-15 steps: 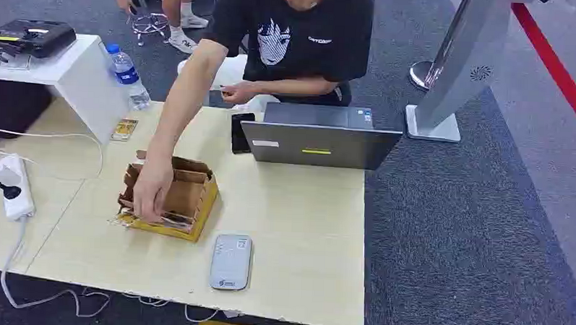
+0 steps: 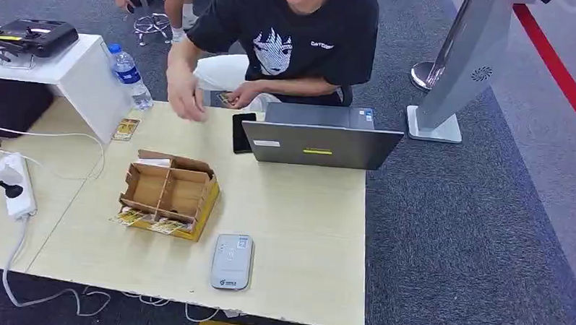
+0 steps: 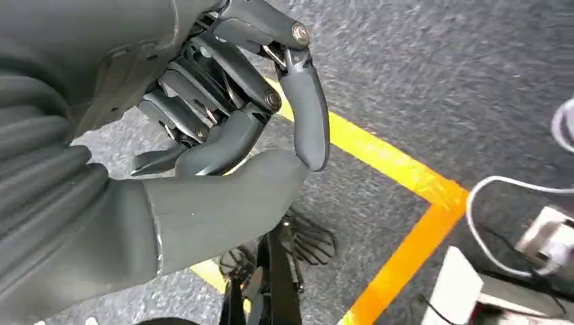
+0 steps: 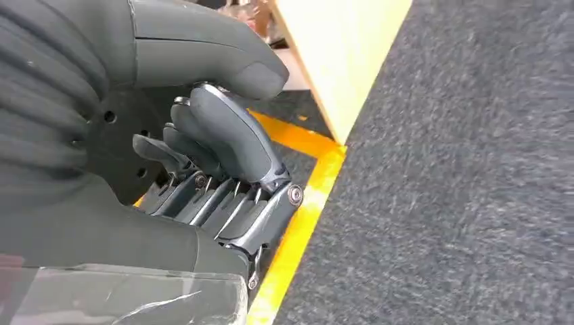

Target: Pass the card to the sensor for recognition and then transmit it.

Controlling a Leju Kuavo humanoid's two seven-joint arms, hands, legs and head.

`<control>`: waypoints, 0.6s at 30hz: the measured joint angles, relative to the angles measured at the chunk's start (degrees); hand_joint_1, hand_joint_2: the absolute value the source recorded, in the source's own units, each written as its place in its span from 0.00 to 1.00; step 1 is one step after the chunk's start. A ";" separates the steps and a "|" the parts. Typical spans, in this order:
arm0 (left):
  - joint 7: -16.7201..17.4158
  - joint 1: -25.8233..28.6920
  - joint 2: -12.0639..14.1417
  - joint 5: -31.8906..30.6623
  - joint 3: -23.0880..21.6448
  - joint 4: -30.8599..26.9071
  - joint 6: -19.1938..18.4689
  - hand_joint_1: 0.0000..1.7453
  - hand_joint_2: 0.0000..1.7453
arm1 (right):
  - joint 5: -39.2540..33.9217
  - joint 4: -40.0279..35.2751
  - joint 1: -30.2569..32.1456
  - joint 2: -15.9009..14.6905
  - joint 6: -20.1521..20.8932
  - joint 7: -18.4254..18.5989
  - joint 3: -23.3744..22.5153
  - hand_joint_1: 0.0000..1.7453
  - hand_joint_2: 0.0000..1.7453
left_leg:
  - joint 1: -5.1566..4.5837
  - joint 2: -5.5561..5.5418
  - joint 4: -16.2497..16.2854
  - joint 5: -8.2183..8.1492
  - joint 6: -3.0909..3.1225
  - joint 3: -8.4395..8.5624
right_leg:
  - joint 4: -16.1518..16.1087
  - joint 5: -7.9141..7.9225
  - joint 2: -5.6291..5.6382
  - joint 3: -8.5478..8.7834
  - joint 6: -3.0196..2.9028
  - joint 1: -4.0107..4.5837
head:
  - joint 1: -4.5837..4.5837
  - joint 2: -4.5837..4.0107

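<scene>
Task not begun. Cards (image 2: 147, 220) lie at the box's (image 2: 170, 193) front edge on the counter (image 2: 297, 228), near the sensor (image 2: 231, 262). Left hand (image 3: 230, 128) and right hand (image 4: 223, 169) hang curled, holding nothing. Pickup, scan, handover remain.

The grey ribbed left hand (image 3: 223, 128) is hanging above the yellow floor tape (image 3: 406, 223), fingers curled inward, holding nothing. The matching right hand (image 4: 203, 162) is hanging likewise, curled and empty.
</scene>
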 joint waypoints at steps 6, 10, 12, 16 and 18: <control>-2.80 -2.06 -0.42 2.82 0.99 -6.64 -4.53 0.00 1.00 | -0.37 -0.76 -0.08 0.17 4.95 -1.80 -2.69 0.00 1.00 | 0.01 -0.09 -0.03 0.03 0.02 0.01 | 0.01 0.01 -0.13 0.11 -0.02 0.00 | 0.04 0.00; -4.07 -4.06 -1.45 3.65 4.00 -11.11 -8.48 0.00 1.00 | -1.29 -1.68 -0.07 0.37 7.54 -1.43 -3.81 0.00 1.00 | 0.02 -0.06 -0.03 0.07 -0.03 0.07 | 0.03 0.04 -0.09 0.13 -0.06 0.01 | 0.04 0.00; -4.53 -4.69 -2.31 4.11 5.51 -13.82 -10.49 0.00 1.00 | -2.03 -2.03 -0.06 0.48 8.57 -0.95 -3.96 0.00 1.00 | 0.02 -0.05 -0.02 0.07 -0.03 0.07 | 0.03 0.04 -0.10 0.14 -0.05 0.01 | 0.04 0.00; -5.71 -4.72 -3.35 6.17 6.21 -20.85 -12.86 0.00 1.00 | -3.48 -2.64 -0.05 0.59 10.02 -0.77 -3.94 0.00 1.00 | 0.00 -0.06 -0.02 0.06 -0.03 0.06 | 0.03 0.04 -0.10 0.14 -0.05 0.00 | 0.06 0.00; -6.71 -4.51 -3.80 7.10 6.21 -24.76 -12.94 0.00 1.00 | -4.26 -2.84 -0.05 0.63 10.30 -0.79 -3.76 0.00 1.00 | 0.01 -0.06 -0.02 0.05 -0.02 0.06 | 0.03 0.03 -0.10 0.13 -0.05 0.00 | 0.04 0.00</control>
